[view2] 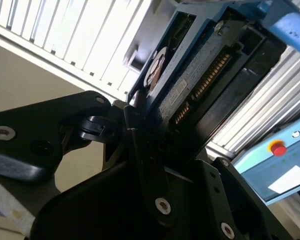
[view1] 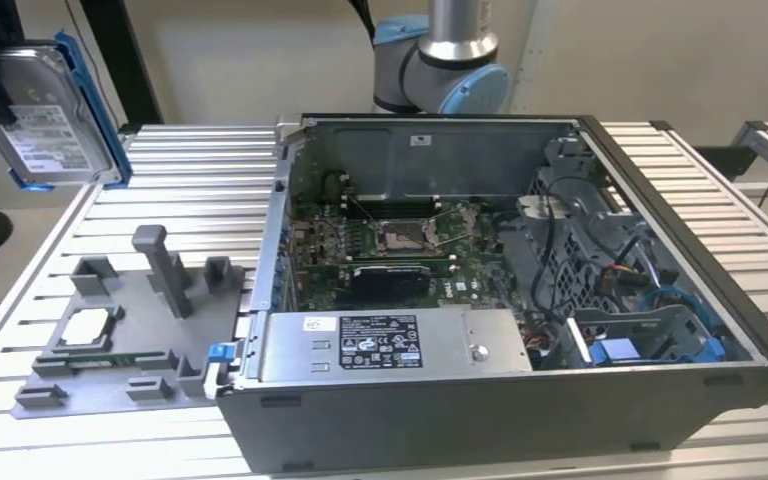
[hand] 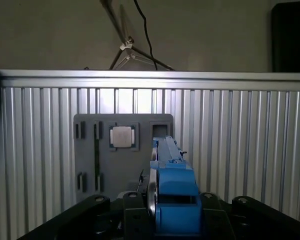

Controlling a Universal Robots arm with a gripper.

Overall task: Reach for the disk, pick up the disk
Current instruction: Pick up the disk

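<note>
We saw the tool (view2: 157, 132) clamped narrow on the disk (hand: 174, 175), its black fingers (view2: 140, 150) pressed against the two broad faces, with the connector end and the underside circuit board showing between them in the second wrist view. In the first wrist view the disk was edge-on, a blue rail (hand: 176, 182) uppermost, its long axis running straight away from the tool toward the grey tray (hand: 90, 165) and the small white chip (hand: 123, 136) lying beyond it.

From the exterior view, the disk hung in the air at the exterior view's left, well apart from the slatted surface (view1: 184, 170) and touching nothing but the tool. It stood nearly upright, with its long axis close to vertical and leaning slightly, the white label face toward the camera and a blue rail along the edge on the exterior view's right.

We judged both the reach and the pick-up to be done: the disk was gripped, lifted and clear. Beyond it sat the open computer case (view1: 518, 420), with the arm (view1: 444, 60) rising behind.
</note>
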